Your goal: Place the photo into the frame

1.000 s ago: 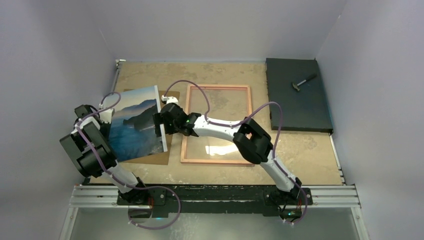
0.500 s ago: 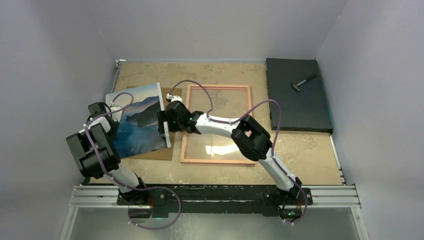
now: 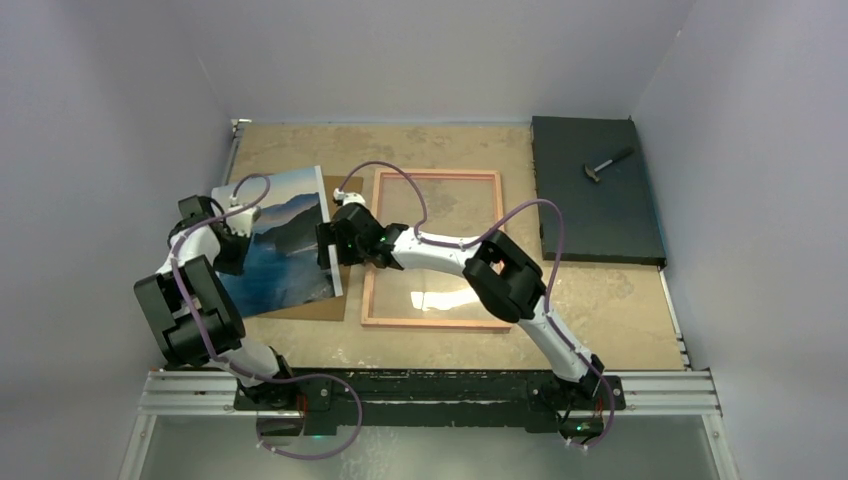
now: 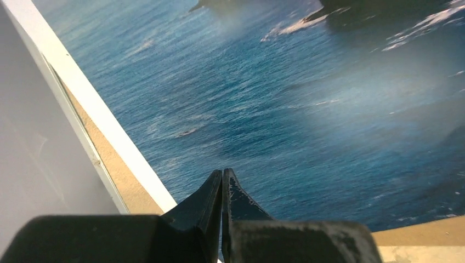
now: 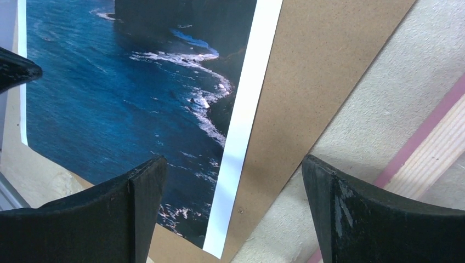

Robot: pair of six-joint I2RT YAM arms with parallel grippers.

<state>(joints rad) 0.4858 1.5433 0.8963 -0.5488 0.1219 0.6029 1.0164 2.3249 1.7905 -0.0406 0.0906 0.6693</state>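
A tan table (image 3: 420, 140) is seen from above, walled in on three sides. At 2 o'clock on it a black slab (image 3: 600, 215) is laid flat. The frame (image 3: 437, 173) is laid flat near the middle of the table, its pale rim up, with the table showing through the pane; in the right wrist view only a strip of its rim (image 5: 438, 148) is caught, at 3 o'clock.

The photo (image 3: 285, 250) is found at 9 o'clock of the frame, outside it and just beside its left rim. It is turned slightly anticlockwise and is spread over a brown board (image 3: 335, 300), which shows at the photo's 3 and 5 o'clock edges. Blue water and dark cliffs are shown on the print (image 4: 274, 109), and its white border is seen running over the board (image 5: 329, 66) in the right wrist view (image 5: 126, 93).

The left arm (image 3: 190, 310) is bent up towards 12 o'clock, and the right arm (image 3: 505, 280) is stretched across the frame towards 9 o'clock.

The left gripper (image 3: 236, 232) is set at the photo's 9 o'clock edge; its jaws (image 4: 222, 178) are pressed together above the print. The right gripper (image 3: 325, 243) is held over the photo's 3 o'clock edge, its jaws (image 5: 233, 164) spread wide, with nothing gripped.

A small hammer (image 3: 606, 165) is laid on the slab, towards its 12 o'clock end.
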